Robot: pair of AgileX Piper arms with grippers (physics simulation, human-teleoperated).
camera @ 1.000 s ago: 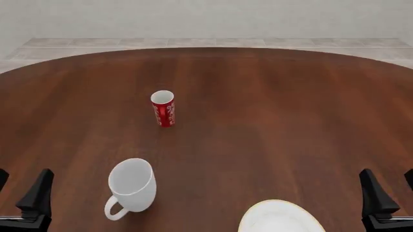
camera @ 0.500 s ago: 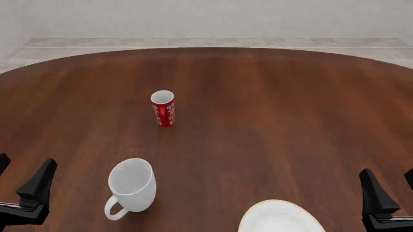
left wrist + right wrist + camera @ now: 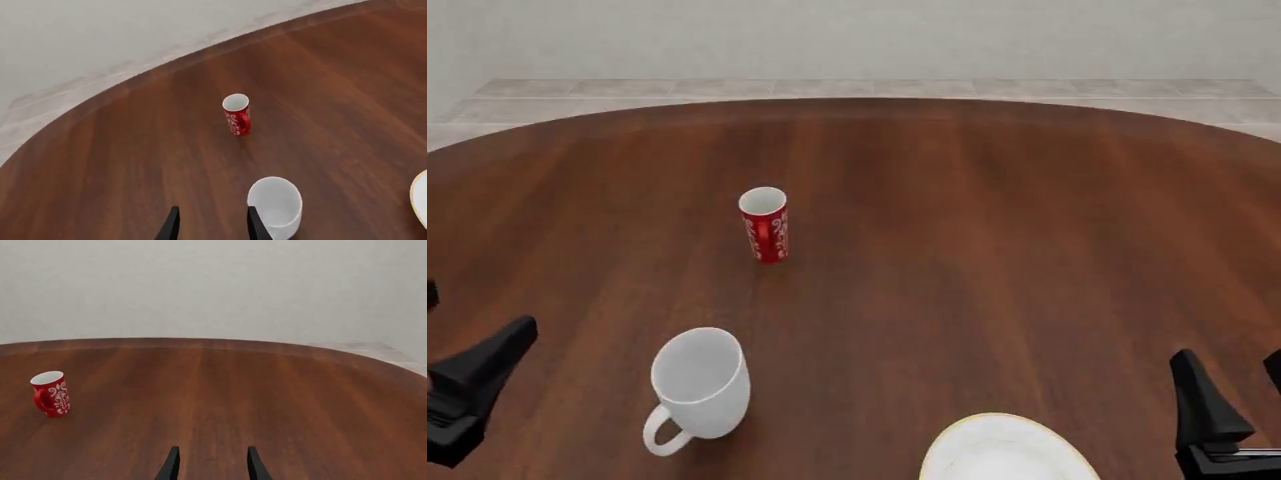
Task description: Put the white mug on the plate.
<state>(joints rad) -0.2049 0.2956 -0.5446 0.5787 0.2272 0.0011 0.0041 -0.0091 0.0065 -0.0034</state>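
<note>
Step in hand, as judged: the approach to the mug. Nothing has been grasped.

At the near left edge of the front view, the left gripper is well apart from the mug and holds nothing. In the left wrist view its two black fingertips stand apart with bare table between them, so the jaws are open.

To its right, near the front of the table, the plain glossy white ceramic mug stands upright with its mouth up and its loop handle turned toward the near side. It rests on the dark brown round wooden table, not on the plate.

Farther back, left of centre, the slim red patterned cup stands upright, well apart from the mug. It is not part of the task.

At the near edge, right of centre, the round white plate with a thin gold rim is cut off by the picture border. It carries nothing that can be seen.

At the near right edge, the right gripper is parked. Its fingertips stand apart over bare wood and grip nothing.

Next move, as judged: bring the left gripper to the mug, set the open jaws over the rim or wall, and close firmly, since glazed ceramic may slip. Then lift and carry it right to the plate.
</note>
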